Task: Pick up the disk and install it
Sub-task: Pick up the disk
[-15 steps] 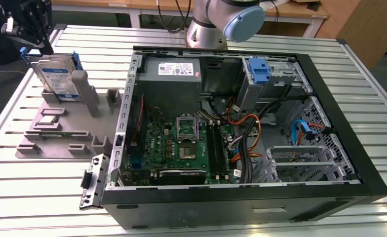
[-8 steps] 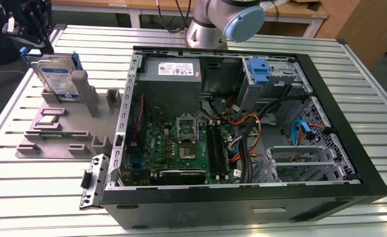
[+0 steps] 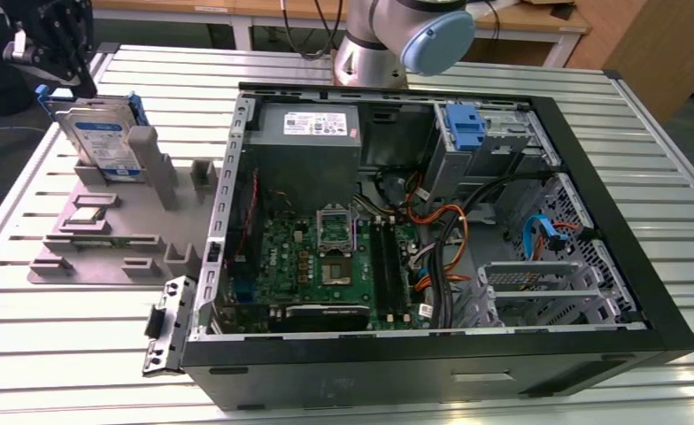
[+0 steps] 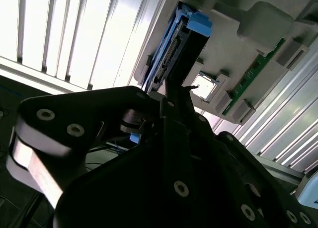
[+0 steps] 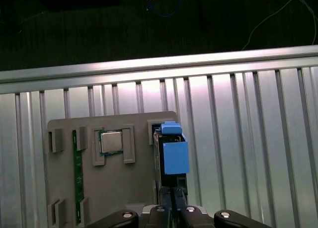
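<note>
One square, centred grip looks like the need here: the pincer [image 3: 68,86] hangs right at the upper edge of the disk [image 3: 96,135], and whether it is clamped on it I cannot tell. The disk stands on edge in a slot of the grey holder [image 3: 102,241] on the table [image 3: 40,341], so a straight upward pull should clear the slot. Its long axis appears upright, labelled face toward the exterior camera, connector end toward the pincer.

A ribbed aluminium table [image 3: 75,354] spans the foreground, and its slats glare with bright reflected light. Behind it stands a wooden workbench [image 3: 205,11] on white legs, with a wooden panel [image 3: 666,53] at the exterior view's right. Dark floor [image 5: 74,34] lies past the table's edge.
</note>
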